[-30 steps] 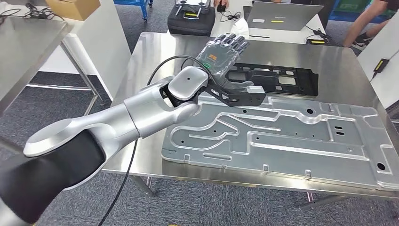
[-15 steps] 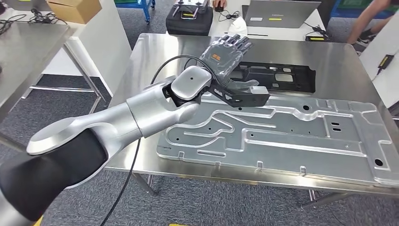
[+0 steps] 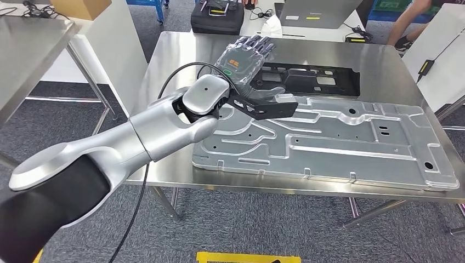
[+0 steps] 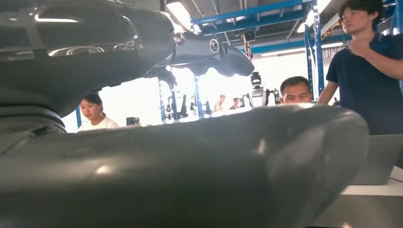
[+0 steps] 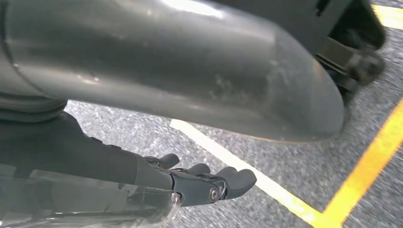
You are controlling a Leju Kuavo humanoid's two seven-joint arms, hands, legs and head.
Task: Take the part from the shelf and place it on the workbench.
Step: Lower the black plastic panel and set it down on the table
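The black plastic part [image 3: 315, 82] lies flat on the steel workbench [image 3: 164, 66], just behind a large silver metal plate [image 3: 334, 139]. My left hand [image 3: 244, 59] hovers over the part's left end, held flat with fingers stretched out and apart and the thumb [image 3: 270, 93] pointing along the part. It holds nothing. In the left wrist view the thumb [image 4: 190, 166] is apart from the fingers [image 4: 204, 47]. My right hand [image 5: 204, 183] hangs over the floor with loosely extended fingers and nothing in it.
Beyond the bench stand a laptop [image 3: 313, 13] and a black case [image 3: 217, 16]. A second steel table [image 3: 27, 44] with a cardboard box [image 3: 79, 6] is at the left. A person's arm [image 3: 408, 19] shows at the back right. Yellow floor tape [image 3: 247, 257] lies in front.
The whole view has shifted, so the camera moved. My left hand stays spread above the black part's left end, holding nothing.
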